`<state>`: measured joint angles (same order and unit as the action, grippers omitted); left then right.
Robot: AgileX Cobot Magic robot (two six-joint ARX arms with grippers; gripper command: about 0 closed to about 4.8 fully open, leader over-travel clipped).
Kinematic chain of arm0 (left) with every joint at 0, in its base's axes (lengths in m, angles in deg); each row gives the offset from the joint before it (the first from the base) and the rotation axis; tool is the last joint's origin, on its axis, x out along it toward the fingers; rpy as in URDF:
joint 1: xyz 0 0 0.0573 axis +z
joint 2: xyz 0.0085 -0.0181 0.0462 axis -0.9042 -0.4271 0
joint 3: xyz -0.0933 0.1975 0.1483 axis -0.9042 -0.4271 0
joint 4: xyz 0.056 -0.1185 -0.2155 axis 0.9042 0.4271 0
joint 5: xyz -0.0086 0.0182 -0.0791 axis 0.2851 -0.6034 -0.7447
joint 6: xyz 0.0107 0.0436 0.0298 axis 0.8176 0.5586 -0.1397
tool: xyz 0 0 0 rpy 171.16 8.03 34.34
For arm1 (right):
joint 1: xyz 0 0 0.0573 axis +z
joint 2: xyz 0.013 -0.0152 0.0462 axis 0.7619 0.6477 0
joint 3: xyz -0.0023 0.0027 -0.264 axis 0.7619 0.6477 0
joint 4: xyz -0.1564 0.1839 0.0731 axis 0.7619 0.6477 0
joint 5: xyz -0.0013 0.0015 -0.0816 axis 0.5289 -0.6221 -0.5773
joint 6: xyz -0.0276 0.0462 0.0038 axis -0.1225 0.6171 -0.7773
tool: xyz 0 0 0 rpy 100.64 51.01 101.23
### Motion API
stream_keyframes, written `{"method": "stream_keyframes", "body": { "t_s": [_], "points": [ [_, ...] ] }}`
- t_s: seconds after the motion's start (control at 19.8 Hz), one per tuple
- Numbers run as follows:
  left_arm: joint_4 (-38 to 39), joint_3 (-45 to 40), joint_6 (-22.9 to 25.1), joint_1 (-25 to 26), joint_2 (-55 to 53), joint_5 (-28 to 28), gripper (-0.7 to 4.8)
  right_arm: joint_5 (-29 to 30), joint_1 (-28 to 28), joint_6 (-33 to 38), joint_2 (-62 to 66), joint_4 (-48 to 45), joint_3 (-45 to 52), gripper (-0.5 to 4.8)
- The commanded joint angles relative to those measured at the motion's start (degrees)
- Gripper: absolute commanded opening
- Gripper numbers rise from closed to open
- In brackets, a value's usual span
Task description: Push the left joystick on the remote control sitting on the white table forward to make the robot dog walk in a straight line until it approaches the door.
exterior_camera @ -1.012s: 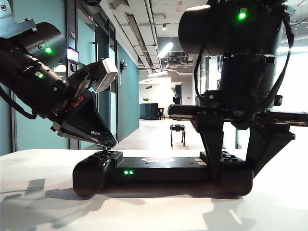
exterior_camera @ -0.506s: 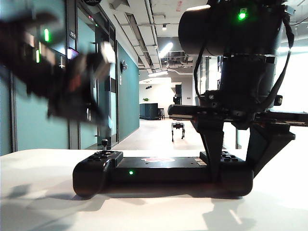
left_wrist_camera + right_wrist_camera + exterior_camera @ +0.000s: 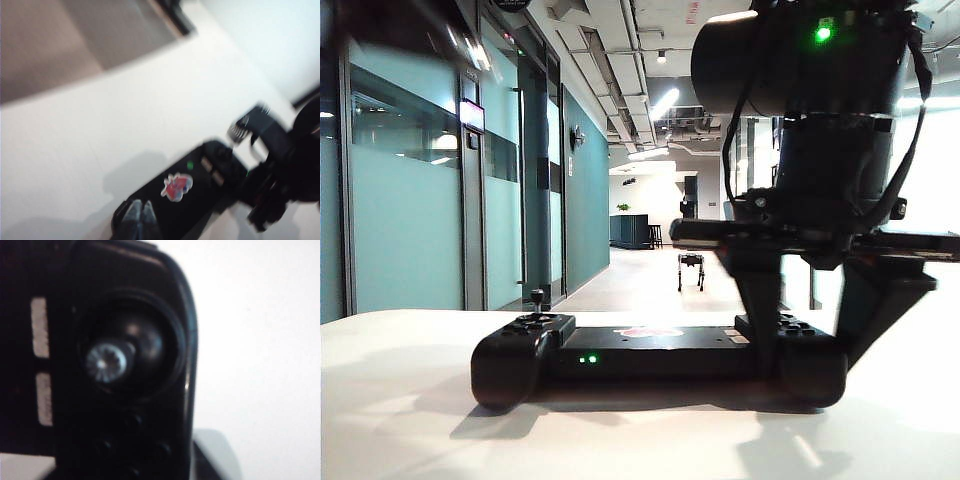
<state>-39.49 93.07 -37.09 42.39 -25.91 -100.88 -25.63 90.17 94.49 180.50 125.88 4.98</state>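
Observation:
The black remote control (image 3: pixel 650 352) lies on the white table (image 3: pixel 400 420), with its left joystick (image 3: pixel 537 297) upright and untouched. In the left wrist view, which is blurred, my left gripper (image 3: pixel 140 214) is shut and empty, hovering well above the left end of the remote control (image 3: pixel 200 192). In the exterior view it shows as a dark blur at the top left. My right gripper (image 3: pixel 807 325) points down astride the controller's right end, one finger on each side and slightly parted from it. The right wrist view shows that end's thumbstick (image 3: pixel 106 361) close up. The robot dog (image 3: pixel 691 269) stands far down the corridor.
Teal glass walls with dark-framed doors (image 3: pixel 533 180) line the corridor's left side. I cannot tell which door is the task's door. A red sticker (image 3: pixel 648 331) marks the controller's middle bar. The right arm's bulky body (image 3: pixel 820 120) hangs over the table's right half.
My left arm has lifted off the left joystick and swung up to the top left edge of the exterior view. The right gripper's fingers have spread a little. The dog stands slightly farther away.

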Motion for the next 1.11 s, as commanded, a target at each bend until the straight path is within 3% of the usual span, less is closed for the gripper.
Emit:
{"method": "stream_keyframes", "body": {
  "t_s": [0.05,0.71,0.81,0.96,1.11],
  "points": [
    [0.1,0.1,-1.3,0.0,6.7,2.7,-0.05,-0.2,0.0,-1.4,-0.2,0.7,-0.1,2.98],
    [4.6,0.1,-1.5,-0.1,14.8,6.3,-0.05,0.4,0.0,-2.6,-14.4,6.8,-0.1,3.01],
    [6.8,0.1,0.2,-0.1,16.4,6.9,-0.05,3.0,0.0,-2.6,-19.7,7.3,-0.1,-0.19],
    [9.2,-0.4,0.2,-0.1,19.8,11.8,-0.05,4.3,0.2,-4.9,-25.7,7.1,-0.1,-0.01],
    [9.4,-3.3,0.2,-0.1,25.4,12.5,-0.05,-1.6,1.9,-13.5,-30.8,5.8,0.1,-0.01]
  ]
}}
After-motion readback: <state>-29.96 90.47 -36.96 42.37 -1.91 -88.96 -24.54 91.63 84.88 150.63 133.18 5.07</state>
